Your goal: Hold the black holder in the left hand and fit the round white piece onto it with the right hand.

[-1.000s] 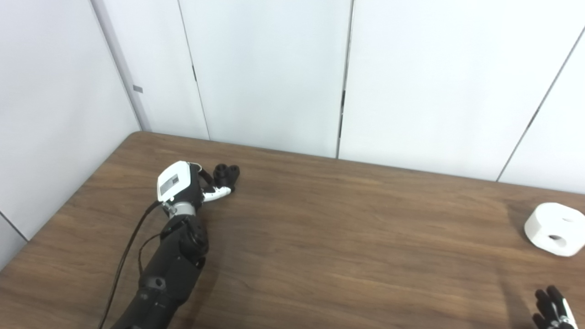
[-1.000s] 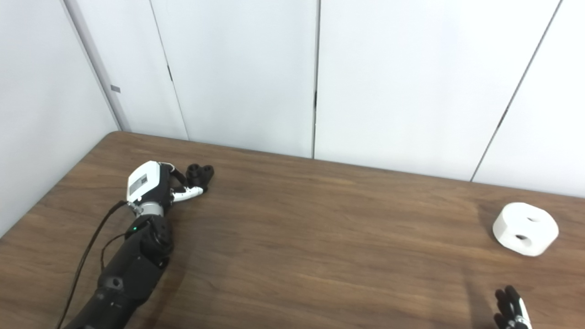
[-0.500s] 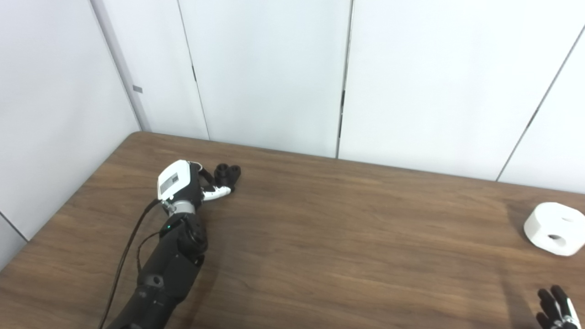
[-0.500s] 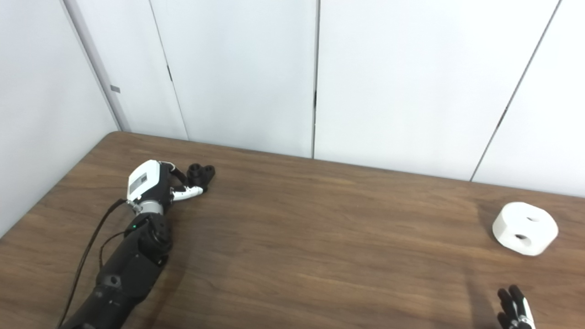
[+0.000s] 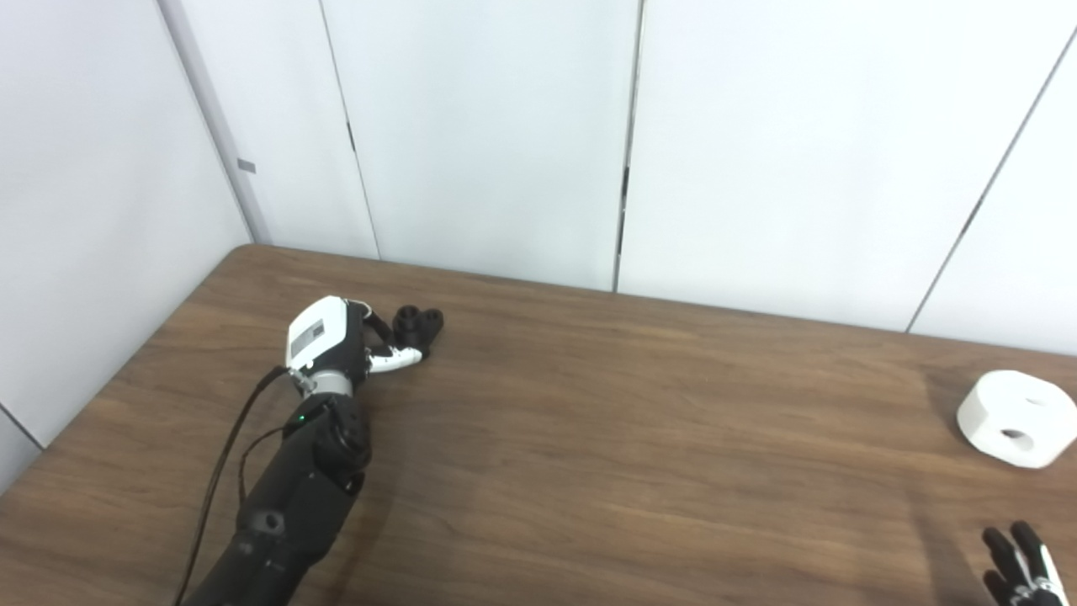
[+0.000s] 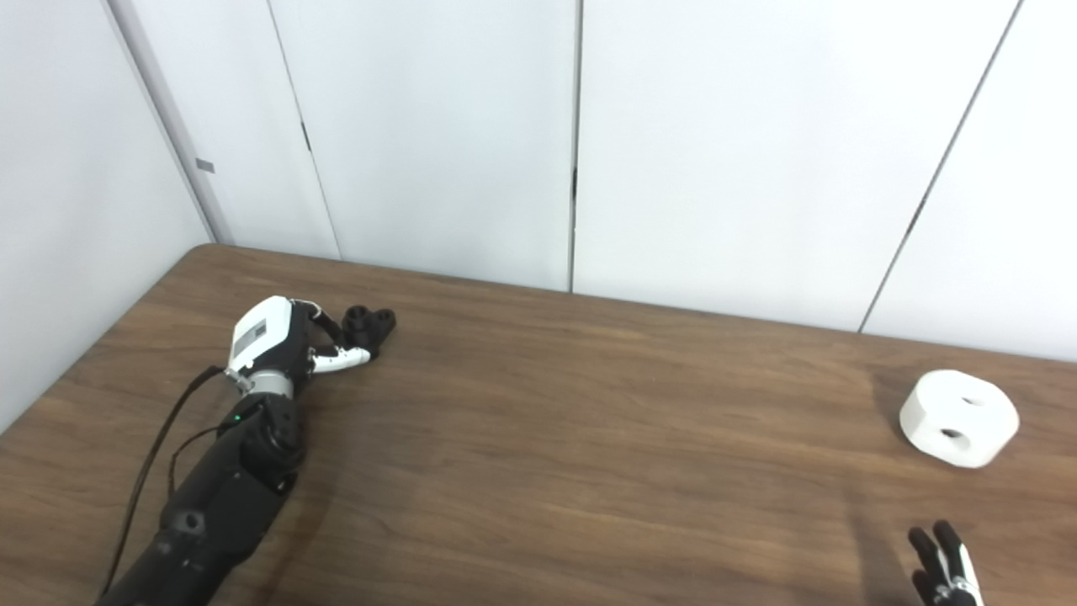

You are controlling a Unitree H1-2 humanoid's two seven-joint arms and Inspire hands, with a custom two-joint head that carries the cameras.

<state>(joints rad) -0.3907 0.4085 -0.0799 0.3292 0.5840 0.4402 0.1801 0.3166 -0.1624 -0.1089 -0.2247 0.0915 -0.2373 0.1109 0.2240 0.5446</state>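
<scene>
Nearest, only spread fingertips of the right hand [image 6: 944, 566] are being shown, holding nothing. Farther right, the round white piece [image 6: 958, 418] is lying on the table [image 6: 589, 454]; judged rigid, smooth, best taken across its rim. Farthest left, the black holder [image 6: 368, 326] is being closed on by the left hand [image 6: 290, 347]; grip unconfirmed.

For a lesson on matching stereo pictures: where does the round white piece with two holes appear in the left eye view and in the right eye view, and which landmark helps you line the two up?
Left eye view: round white piece lies on the table at the far right edge.
Right eye view: same piece, further in from the right edge.
Shared landmark: the black holder at the left hand.
</scene>
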